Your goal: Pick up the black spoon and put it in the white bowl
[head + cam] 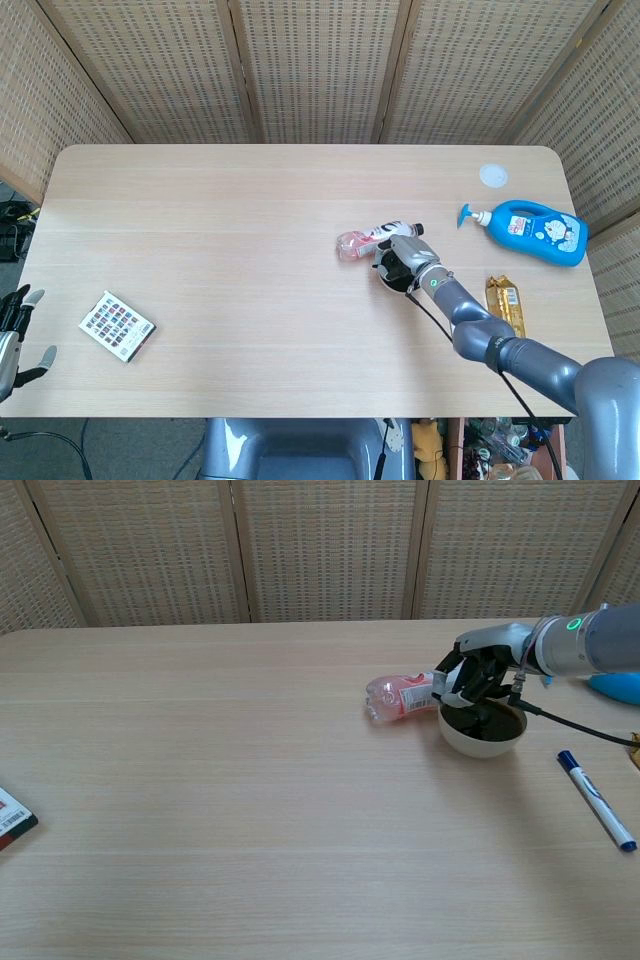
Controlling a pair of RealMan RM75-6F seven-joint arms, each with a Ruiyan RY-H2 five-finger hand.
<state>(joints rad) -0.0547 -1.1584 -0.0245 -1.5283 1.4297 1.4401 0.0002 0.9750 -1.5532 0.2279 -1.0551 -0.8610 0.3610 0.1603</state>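
The white bowl [481,742] stands right of the table's middle, and its inside looks black. That dark mass seems to be the black spoon [484,719], though its shape is not clear. My right hand [476,673] hangs over the bowl's far left rim with its dark fingers curled down into it. Whether the fingers still grip the spoon is hidden. From above, the right hand [404,262] covers most of the bowl [383,275]. My left hand [14,335] is off the table's near left corner, fingers spread, holding nothing.
A pink bottle [400,694] lies on its side, touching the bowl's left. A blue pen [597,813] lies near right. A blue pump bottle [530,230], a yellow packet [507,305] and a white lid [492,176] sit at the right. A patterned card box [117,326] lies near left.
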